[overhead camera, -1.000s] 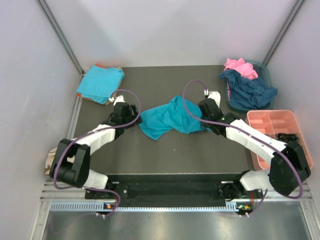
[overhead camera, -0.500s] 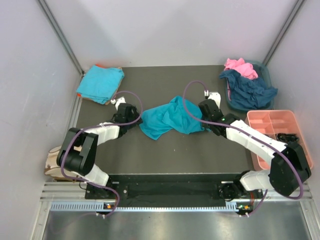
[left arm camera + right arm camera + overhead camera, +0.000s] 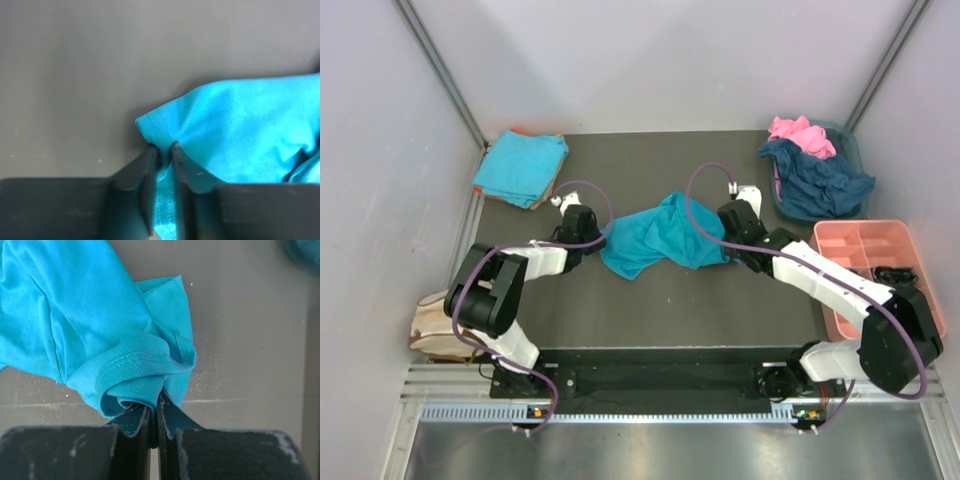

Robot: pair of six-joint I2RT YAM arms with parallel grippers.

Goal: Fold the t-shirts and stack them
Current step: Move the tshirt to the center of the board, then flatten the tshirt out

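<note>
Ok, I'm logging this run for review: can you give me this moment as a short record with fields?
Work piece: crumpled teal shirt, mid-table
Left end effector: pinching a hem corner
Right end effector: pinching a bunched edge
Finished: folded teal shirt, far left corner
Waiting: pink shirt and navy shirt in bin
Also: pink tray, right side

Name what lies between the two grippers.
The crumpled teal t-shirt, its ends pinched by the left gripper and right gripper; the top view shows it.
</note>
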